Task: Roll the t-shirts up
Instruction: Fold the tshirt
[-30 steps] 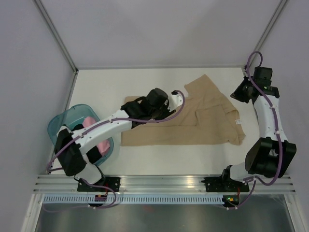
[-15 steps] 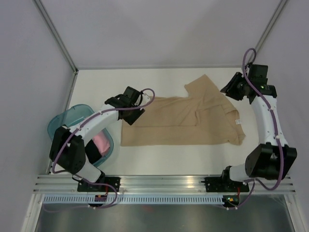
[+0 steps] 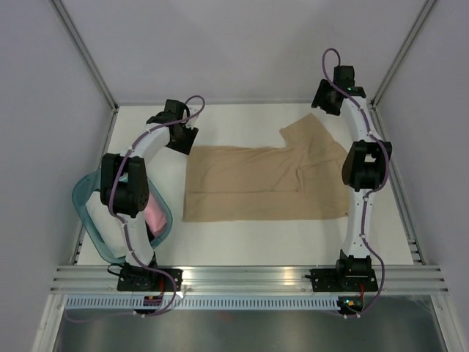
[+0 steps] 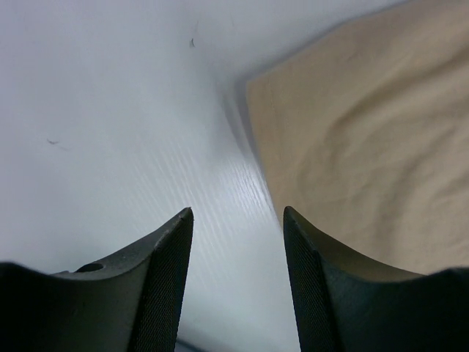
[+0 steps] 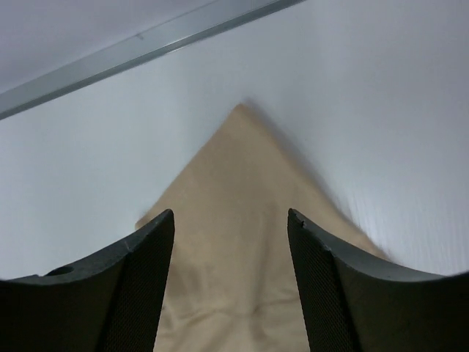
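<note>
White table [image 3: 242, 242] under tan t-shirt [image 3: 249, 183]

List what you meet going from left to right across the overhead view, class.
Teal basket → left jaws, open → tan t-shirt. The right jaws hang over the shirt's far corner, so their place in the order is unclear.

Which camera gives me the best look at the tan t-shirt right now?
Top external: nearly all of the tan t-shirt shows, spread flat. Left wrist catches only one corner and edge; right wrist only a pointed corner.
</note>
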